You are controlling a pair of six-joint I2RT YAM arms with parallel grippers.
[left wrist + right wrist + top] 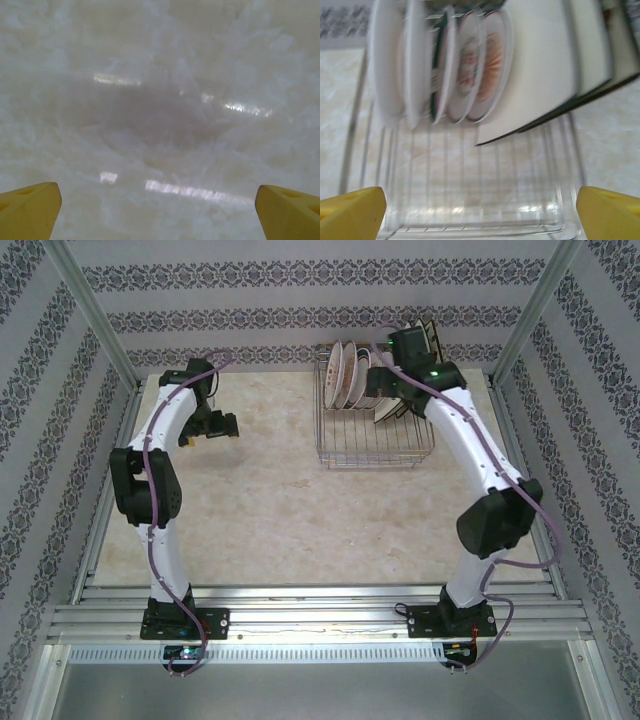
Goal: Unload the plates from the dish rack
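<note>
At the table's point(270, 500) far right: plates point(345, 375) on edge in rack point(372, 455)

Plates stand in a left-to-right row at the rack's far end, faces sideways; its near half is bare wire. Right gripper point(480, 207) hovers there, jaws spread; left gripper point(157, 210), also spread, hangs over the table.

A cream marbled tabletop point(290, 500) takes up the middle of the overhead view. Wallpaper point(300, 300) with dark flowered bands lines the back at twelve o'clock and the sides at nine and three. A slanted metal post point(97, 320) rises at eleven o'clock, another post point(535, 310) at one. Silver rails point(320, 615) cross at six, beside a grey metal sheet point(300, 690).
</note>
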